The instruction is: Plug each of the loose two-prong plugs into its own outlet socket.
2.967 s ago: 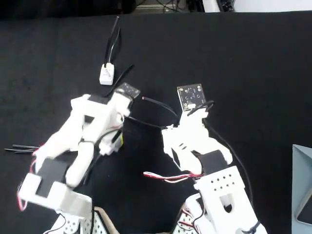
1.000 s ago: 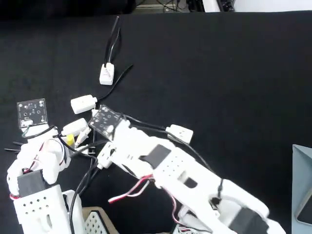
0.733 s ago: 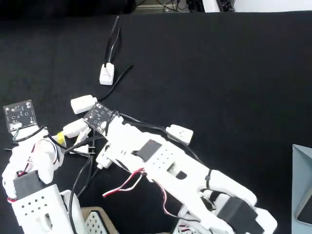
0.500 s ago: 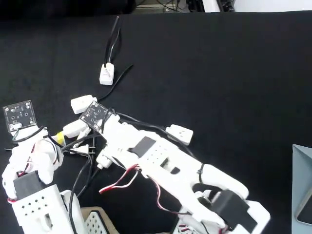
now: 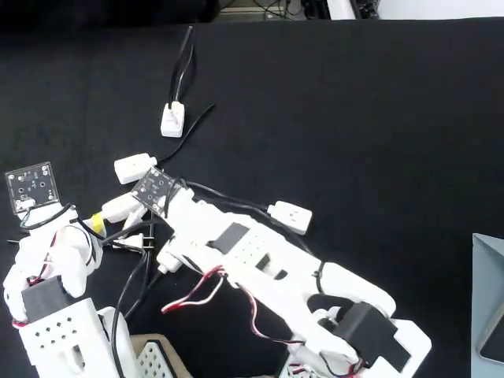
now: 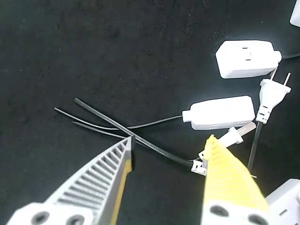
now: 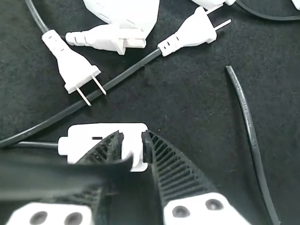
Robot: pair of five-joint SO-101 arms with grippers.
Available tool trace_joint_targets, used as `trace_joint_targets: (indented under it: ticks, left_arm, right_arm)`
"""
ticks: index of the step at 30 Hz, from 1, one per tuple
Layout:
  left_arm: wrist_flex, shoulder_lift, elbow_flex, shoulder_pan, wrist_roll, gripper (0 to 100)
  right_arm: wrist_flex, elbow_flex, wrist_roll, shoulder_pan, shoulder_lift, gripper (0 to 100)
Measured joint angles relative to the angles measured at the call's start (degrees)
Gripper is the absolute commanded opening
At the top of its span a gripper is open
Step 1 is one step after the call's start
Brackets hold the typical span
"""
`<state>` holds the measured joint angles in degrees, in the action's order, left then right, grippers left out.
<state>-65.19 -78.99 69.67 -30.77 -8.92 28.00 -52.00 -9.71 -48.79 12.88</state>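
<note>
My left gripper (image 6: 169,139) hangs open above thin black leads, its yellow finger (image 6: 227,173) beside a small white plug (image 6: 233,136). Past it lie a white socket block (image 6: 219,112) on a thin cable, a second socket (image 6: 244,58) with its two slots showing, and a loose two-prong plug (image 6: 271,92). My right gripper (image 7: 132,140) sits low over one end of a white socket (image 7: 93,140), fingers a narrow gap apart. Two loose plugs (image 7: 70,63) (image 7: 190,33) lie just beyond. In the high view the right arm (image 5: 236,244) stretches left to the socket cluster (image 5: 122,206).
Another socket (image 5: 290,216) lies beside the right arm and a fourth white piece (image 5: 172,120) sits farther back on its cable. Black cables (image 7: 246,131) cross the mat around the plugs. A grey bin (image 5: 490,299) stands at the right edge.
The right arm swung from the middle across to the left cluster and settled over a socket. The left arm drew back toward the left edge. Little has moved in the last half second.
</note>
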Motion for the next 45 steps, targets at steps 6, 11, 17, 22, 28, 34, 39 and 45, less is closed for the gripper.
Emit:
trace_joint_targets:
  ticks: [6,11,17,22,28,34,39,45]
  left_arm:
    - [0.0,0.0,0.0,0.0,0.0,25]
    - [0.0,0.0,0.0,0.0,0.0,25]
    - [0.0,0.0,0.0,0.0,0.0,25]
    - [0.0,0.0,0.0,-0.18,0.0,25]
    - [-0.88,0.0,-2.2,-0.18,0.0,25]
    - [-4.92,0.0,-6.59,7.3,0.0,32]
    - [-5.1,0.0,-6.86,15.21,0.0,35]
    - [-5.1,0.0,-6.86,22.07,-2.9,35]
  right_arm:
    - [-8.26,-5.63,0.0,0.0,0.18,1.1]
    - [-8.97,-5.98,0.0,0.0,0.26,1.1]
    - [-6.86,-3.16,0.09,1.58,-2.73,1.1]
    - [-6.07,-1.14,0.09,7.03,-4.4,1.1]
    - [-6.07,-0.97,0.09,12.48,-4.57,1.2]
    - [-5.1,-0.79,0.09,13.01,-3.43,16.2]
    - [6.42,-0.62,2.9,14.24,5.19,23.0]
    - [21.1,2.37,5.54,14.51,19.52,22.5]
